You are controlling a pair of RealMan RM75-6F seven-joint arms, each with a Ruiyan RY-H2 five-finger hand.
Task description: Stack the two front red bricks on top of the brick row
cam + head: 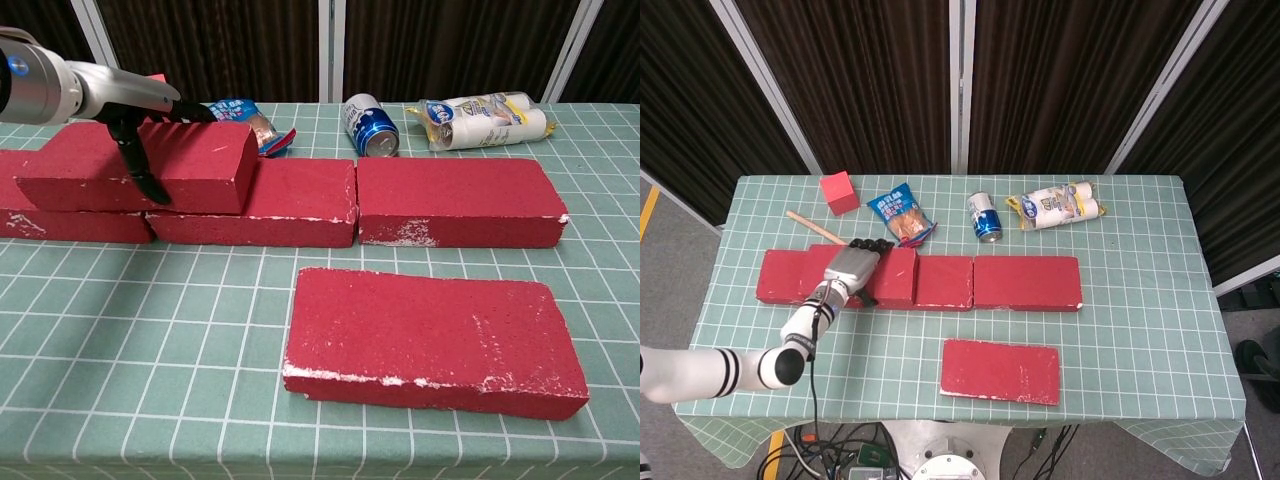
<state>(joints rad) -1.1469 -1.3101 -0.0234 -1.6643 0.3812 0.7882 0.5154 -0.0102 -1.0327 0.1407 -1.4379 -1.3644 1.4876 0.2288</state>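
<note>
A row of red bricks point(1025, 283) point(455, 200) runs across the table's middle. On the row's left part lies another red brick point(895, 276) point(195, 165), and my left hand point(853, 266) point(135, 110) grips it from above, thumb down its front face and fingers over its top. A second loose red brick point(1000, 370) point(432, 336) lies flat near the front edge, right of centre. My right hand shows in neither view.
Behind the row lie a red cube point(839, 192), a wooden stick point(815, 228), a blue snack bag point(900, 215) point(243, 117), a tipped can point(984, 217) point(370, 125) and a white-and-yellow pack point(1056, 205) point(482, 119). The green checked table point(1140, 320) has dark curtains behind it.
</note>
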